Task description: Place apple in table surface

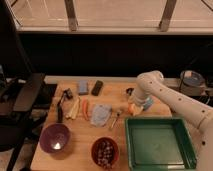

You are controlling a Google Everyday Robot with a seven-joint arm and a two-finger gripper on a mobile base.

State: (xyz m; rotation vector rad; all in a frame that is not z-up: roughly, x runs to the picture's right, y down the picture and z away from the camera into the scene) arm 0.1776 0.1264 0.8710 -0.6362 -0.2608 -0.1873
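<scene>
The apple (132,108) is small, yellow-orange with a reddish blush. It sits on the light brown table surface (112,131), at the right of the table's middle. The gripper has opened and let go of the apple; the white arm reaches in from the right and bends down over it. A small blue cup (148,102) stands right beside the gripper on its right. The fingers are mostly hidden by the wrist.
A green tray (131,145) lies at the front right, just in front of the apple. On the table are a blue cloth (100,114), an orange carrot (85,106), a purple bowl (55,138), a red bowl (105,152), a blue sponge (83,87) and a black object (97,88). A black chair (22,95) stands at the left.
</scene>
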